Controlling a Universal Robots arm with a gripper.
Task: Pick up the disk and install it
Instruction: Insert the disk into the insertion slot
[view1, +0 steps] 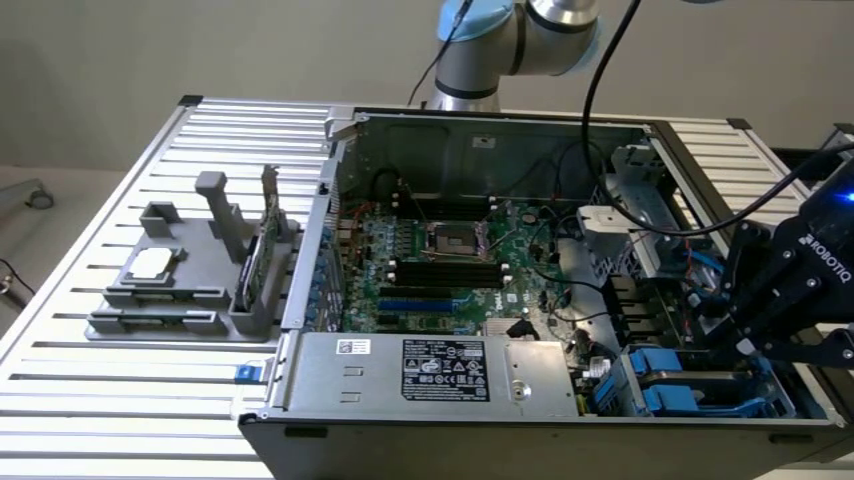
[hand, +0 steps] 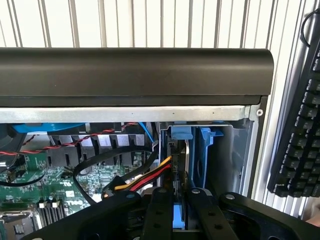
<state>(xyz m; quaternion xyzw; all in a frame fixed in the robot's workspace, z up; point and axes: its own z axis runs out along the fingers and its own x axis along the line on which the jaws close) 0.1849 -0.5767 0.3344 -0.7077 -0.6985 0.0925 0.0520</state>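
currently the install step looks to be in hand, not the pick-up. in the exterior view the gripper (view1: 767, 345) sits low at about 4 o'clock of the open computer case (view1: 481, 130), down over the drive bay (view1: 694, 385) with its blue carriers. in the wrist view the gripper (hand: 181, 200) has its two black fingers (hand: 162, 207) drawn close together on the thin edge of the disk (hand: 181, 160), which stands on edge, silver metal between blue plastic carrier parts, inside the bay in the case corner. so: pinching the disk, the disk already partly within its slot (how deep it sits i cannot tell; the fingers hide the lower part).

judgement: what remains calls for a straight push along the slot, kept square to the bay walls, since a tilted carrier could bind. the red, yellow and black power cable (hand: 142, 179) lies just beside the fingers, toward the motherboard (view1: 441, 270), and could snag.

surface and room: the case lies open on a ribbed aluminium bench (view1: 120, 400). at 9 o'clock of the case, well apart, stands a grey fixture (view1: 187, 290) carrying a small square processor chip (view1: 150, 264). a large grey power supply box (view1: 427, 372) with a black-and-white sticker fills the case's near edge. a black keyboard (hand: 300, 135) rests on the bench just outside the case wall. plain wall behind.
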